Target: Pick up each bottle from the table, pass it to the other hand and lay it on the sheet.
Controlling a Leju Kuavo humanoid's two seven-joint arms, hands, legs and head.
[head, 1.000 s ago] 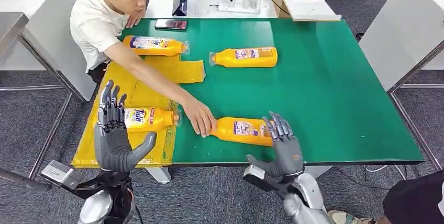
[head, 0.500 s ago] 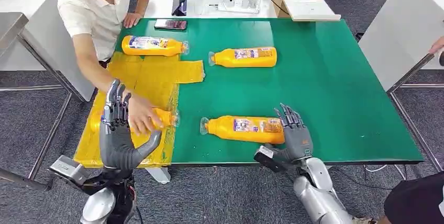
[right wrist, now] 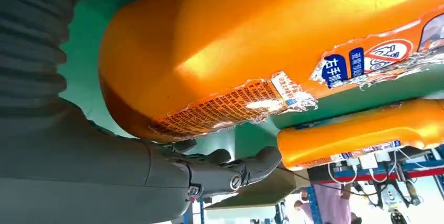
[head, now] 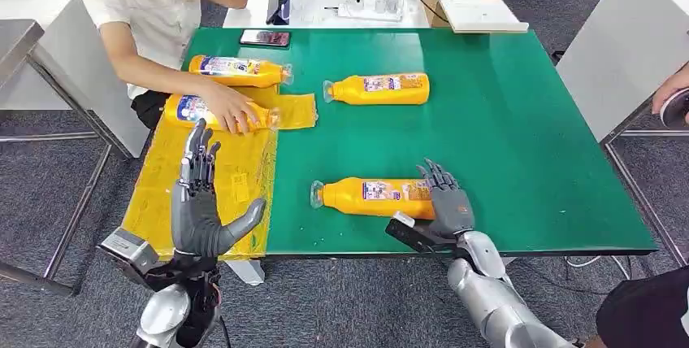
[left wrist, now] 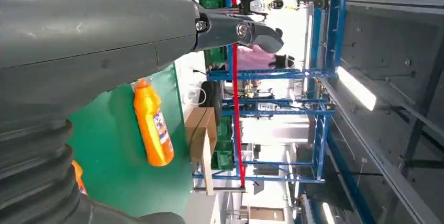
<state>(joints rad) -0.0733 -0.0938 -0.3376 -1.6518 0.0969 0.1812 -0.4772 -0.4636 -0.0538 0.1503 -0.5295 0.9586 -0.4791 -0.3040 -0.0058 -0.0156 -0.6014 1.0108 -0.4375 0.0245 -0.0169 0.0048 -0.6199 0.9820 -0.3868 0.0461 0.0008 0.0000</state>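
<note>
My right hand [head: 447, 210] sits at the near edge of the green table [head: 520, 137], fingers draped over the base end of the nearest orange detergent bottle [head: 375, 197], which lies on its side with its cap pointing toward the yellow sheet [head: 236, 177]. In the right wrist view the bottle's base [right wrist: 220, 51] presses close against the palm with the thumb [right wrist: 230, 169] curled beneath it, but the hand is still open and the grip has not closed. My left hand [head: 199, 210] is raised over the near part of the sheet, fingers spread and upright, holding nothing. A person's hand [head: 231, 112] rests on a second bottle [head: 191, 109] lying on the sheet's far part. A third bottle [head: 236, 70] lies just beyond the sheet near the far left corner, and a fourth [head: 382, 88] lies on the bare table toward the far edge. A phone [head: 265, 37] lies at the far edge.
</note>
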